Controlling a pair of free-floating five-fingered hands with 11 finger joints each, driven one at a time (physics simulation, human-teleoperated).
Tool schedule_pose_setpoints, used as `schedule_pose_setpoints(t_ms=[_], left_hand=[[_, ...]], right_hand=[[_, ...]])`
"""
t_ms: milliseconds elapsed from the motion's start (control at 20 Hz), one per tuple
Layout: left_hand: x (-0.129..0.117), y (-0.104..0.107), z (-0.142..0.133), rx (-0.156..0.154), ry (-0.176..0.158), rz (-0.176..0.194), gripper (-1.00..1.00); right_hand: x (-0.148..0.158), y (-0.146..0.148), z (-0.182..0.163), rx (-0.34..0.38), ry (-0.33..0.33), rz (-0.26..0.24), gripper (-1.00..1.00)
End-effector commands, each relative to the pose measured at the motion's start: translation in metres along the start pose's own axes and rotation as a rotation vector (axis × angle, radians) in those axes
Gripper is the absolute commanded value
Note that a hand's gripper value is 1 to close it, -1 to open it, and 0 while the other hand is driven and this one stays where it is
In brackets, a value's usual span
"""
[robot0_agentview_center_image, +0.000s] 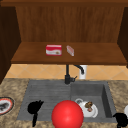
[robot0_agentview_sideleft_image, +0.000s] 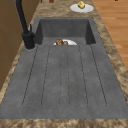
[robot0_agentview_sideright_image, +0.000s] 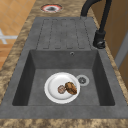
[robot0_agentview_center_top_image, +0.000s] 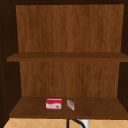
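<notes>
Red smooth ball (robot0_agentview_center_image: 67, 114): bottom centre of the front view, overlapping the front edge of the grey ribbed sink (robot0_agentview_center_image: 50, 90), just left of the white round plate (robot0_agentview_center_image: 95, 113) with brown food scraps (robot0_agentview_sideright_image: 70, 88) down in the basin. Whether resting on the rim or hanging clear of it: cannot tell. Black left hand (robot0_agentview_center_image: 35, 108) at lower left over the draining board, near the ball but apart from it; open or clenched, cannot tell. Black right hand (robot0_agentview_center_image: 120, 118) at the lower right corner over the speckled counter, well apart from the ball; state likewise unreadable. Handling, by judgement: probably light and rigid, with a slick uniform surface and no edge or handle, so prone to roll or squirt out of a pinch. Best taken with a wide wrap across the widest part, thumb opposite, or cupped from below. Black tall faucet (robot0_agentview_center_image: 67, 75) at centre behind the basin. Red-and-white box (robot0_agentview_center_image: 53, 50) and small pink packet (robot0_agentview_center_image: 70, 50) on the wooden shelf (robot0_agentview_center_image: 100, 53), upper centre.
</notes>
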Motion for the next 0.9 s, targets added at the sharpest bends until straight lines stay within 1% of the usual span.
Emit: schedule_pose_setpoints(t_ms=[0,150,500,600,700,850], left_hand=[[0.010,0.030,0.000,0.007,-0.006,0.020,-1.00],[0.018,0.052,-0.002,0.009,-0.008,0.023,-1.00],[0.039,0.105,-0.005,0.024,-0.021,0.011,-1.00],[0.045,0.120,-0.005,0.020,-0.020,0.011,-1.00],[0.051,0.135,-0.007,0.020,-0.021,0.004,-1.00],[0.061,0.157,-0.008,0.009,-0.017,0.007,-1.00]], right_hand=[[0.000,0.000,0.000,0.000,0.000,0.000,0.00],[0.000,0.000,0.000,0.000,0.000,0.000,0.00],[0.000,0.000,0.000,0.000,0.000,0.000,0.00],[0.000,0.000,0.000,0.000,0.000,0.000,0.00],[0.000,0.000,0.000,0.000,0.000,0.000,0.00],[0.000,0.000,0.000,0.000,0.000,0.000,0.00]])
